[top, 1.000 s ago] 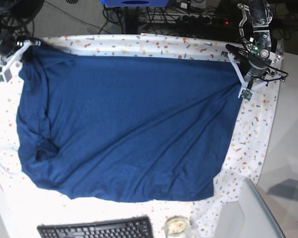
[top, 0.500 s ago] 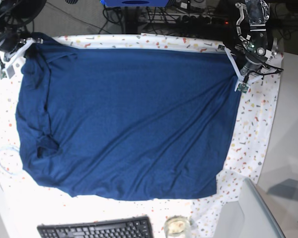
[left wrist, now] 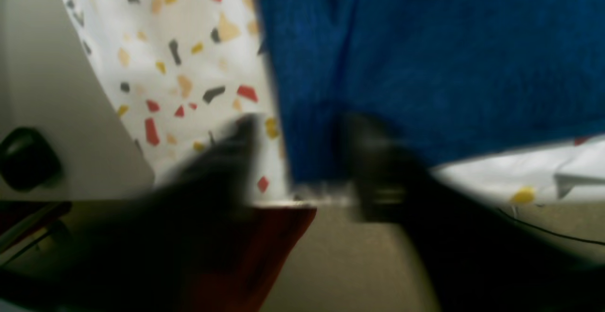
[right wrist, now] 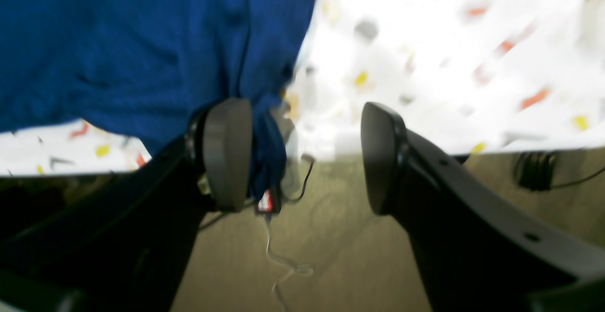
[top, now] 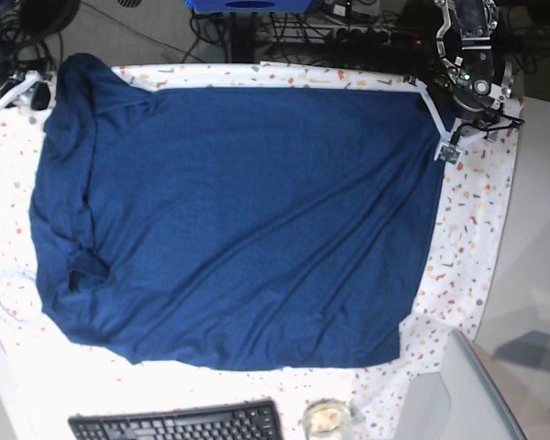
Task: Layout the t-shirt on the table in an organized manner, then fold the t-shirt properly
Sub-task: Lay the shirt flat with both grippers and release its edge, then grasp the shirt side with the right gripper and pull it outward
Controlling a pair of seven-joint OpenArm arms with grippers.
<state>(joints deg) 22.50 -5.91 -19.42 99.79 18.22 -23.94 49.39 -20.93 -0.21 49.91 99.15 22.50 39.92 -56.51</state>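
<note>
At the far-left corner of the table point(top: 467, 238), the right gripper point(right wrist: 302, 156) has its fingers point(right wrist: 227, 153) spread apart; a bunched corner of the t-shirt point(top: 238, 220) hangs against one finger, not pinched. The dark navy t-shirt lies spread nearly flat across the speckled cloth, with folds rumpled along its left edge. A black keyboard point(top: 179, 423) sits at the near edge. At the far-right corner, the left gripper point(left wrist: 302, 160) is blurred, its fingers parted around the shirt's corner.
</note>
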